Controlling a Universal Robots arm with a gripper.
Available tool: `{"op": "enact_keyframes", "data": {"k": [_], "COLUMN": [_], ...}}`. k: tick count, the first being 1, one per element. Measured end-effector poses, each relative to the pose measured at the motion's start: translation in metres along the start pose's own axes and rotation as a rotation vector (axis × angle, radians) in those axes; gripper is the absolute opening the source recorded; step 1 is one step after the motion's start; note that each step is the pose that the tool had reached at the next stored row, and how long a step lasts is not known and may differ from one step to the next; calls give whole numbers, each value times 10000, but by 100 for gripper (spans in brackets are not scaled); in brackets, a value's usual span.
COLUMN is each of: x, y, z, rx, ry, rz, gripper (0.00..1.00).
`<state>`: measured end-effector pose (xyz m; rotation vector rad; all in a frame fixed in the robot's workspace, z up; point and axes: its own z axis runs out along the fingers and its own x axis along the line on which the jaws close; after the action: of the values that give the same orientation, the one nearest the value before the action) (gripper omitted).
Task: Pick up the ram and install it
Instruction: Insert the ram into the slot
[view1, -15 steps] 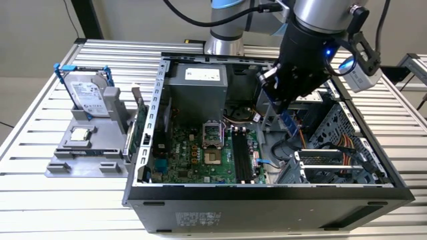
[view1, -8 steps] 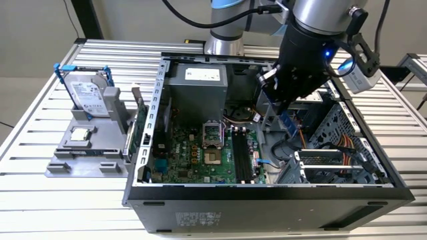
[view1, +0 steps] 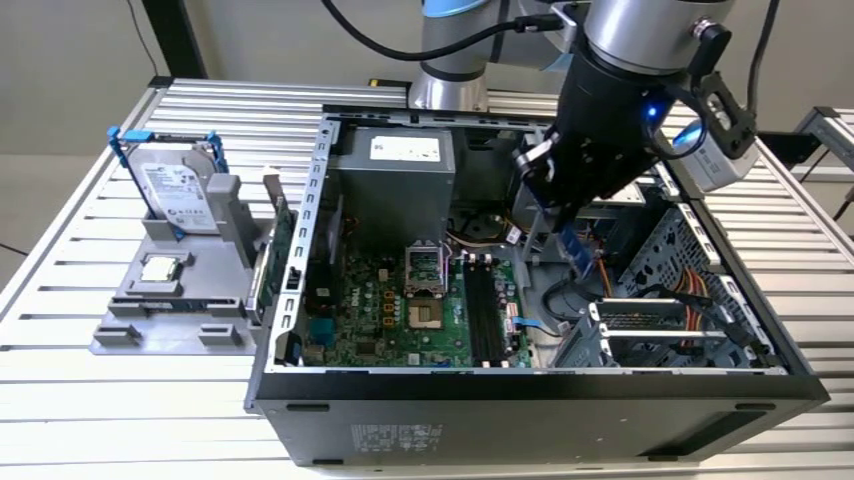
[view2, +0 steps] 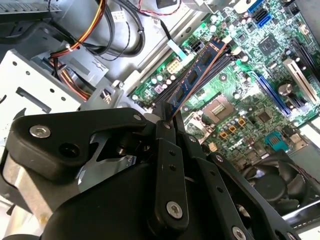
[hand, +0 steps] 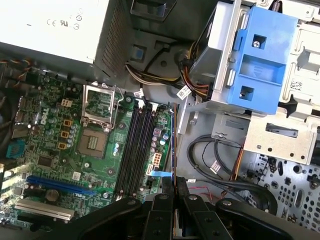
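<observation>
Counter (view1: 80, 400) carries the open computer case (view1: 534, 410), side panel off so the motherboard (view1: 380, 310) faces up for access. Long black slots (hand: 134, 145) look empty. Pincer (view2: 165, 122) is clamped narrow on the ram (view2: 197, 75), the stick jutting down edge-on, above the board near the slots, not seated.

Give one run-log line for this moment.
gripper: shut on ram | ram: held over open case, not in slots | install: not done
</observation>
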<state>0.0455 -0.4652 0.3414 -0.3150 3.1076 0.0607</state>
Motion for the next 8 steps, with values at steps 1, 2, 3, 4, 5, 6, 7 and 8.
{"op": "enact_keyframes", "data": {"k": [1, 2, 3, 4, 5, 6, 7, 8], "x": [0, 0, 0, 0, 1, 1, 1, 1], "y": [0, 0, 0, -1, -1, -1, -1, -1], "z": [4, 9, 13, 17, 22, 26, 31, 37], "rx": [1, 2, 2, 3, 4, 4, 6, 7], "ry": [-1, -2, -4, -5, -6, -7, -8, -9], "rz": [32, 67, 104, 138, 171, 201, 229, 252], "gripper": [0, 0, 0, 0, 0, 0, 0, 0]}}
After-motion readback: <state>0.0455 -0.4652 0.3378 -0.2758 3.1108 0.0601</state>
